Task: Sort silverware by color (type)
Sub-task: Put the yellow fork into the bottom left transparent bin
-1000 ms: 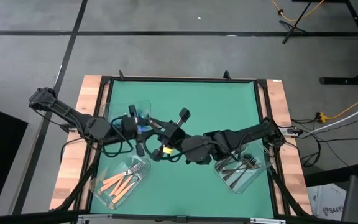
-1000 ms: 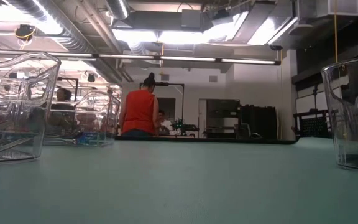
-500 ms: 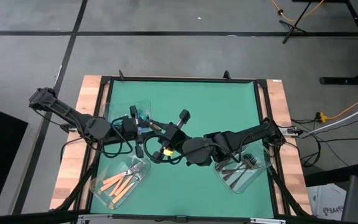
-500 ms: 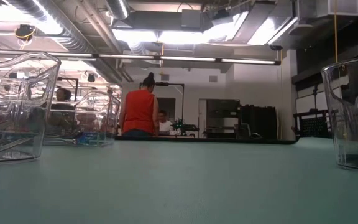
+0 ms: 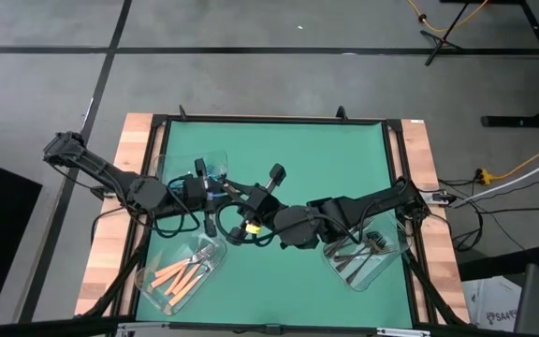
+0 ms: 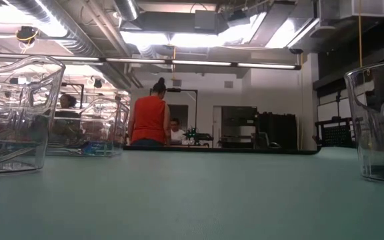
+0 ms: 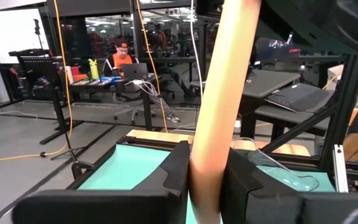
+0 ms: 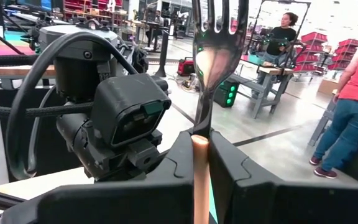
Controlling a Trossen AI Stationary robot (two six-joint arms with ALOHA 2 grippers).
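While the two arms meet over the middle of the green table [image 5: 344, 150], a fork [image 8: 213, 59] with silver tines and an orange handle is held upright, clamped in the closed right gripper [image 8: 199, 155]; its handle is also pinched between the fingers of the left gripper [image 7: 205, 180]. From above the other forks are seen: orange ones [image 5: 183, 274] in a clear tray [image 5: 148, 281] at the near left, dark ones [image 5: 361, 248] in another tray [image 5: 386, 267] at the near right. At table height neither gripper is shown, only clear trays, some silverware inside them, and people in the room beyond.
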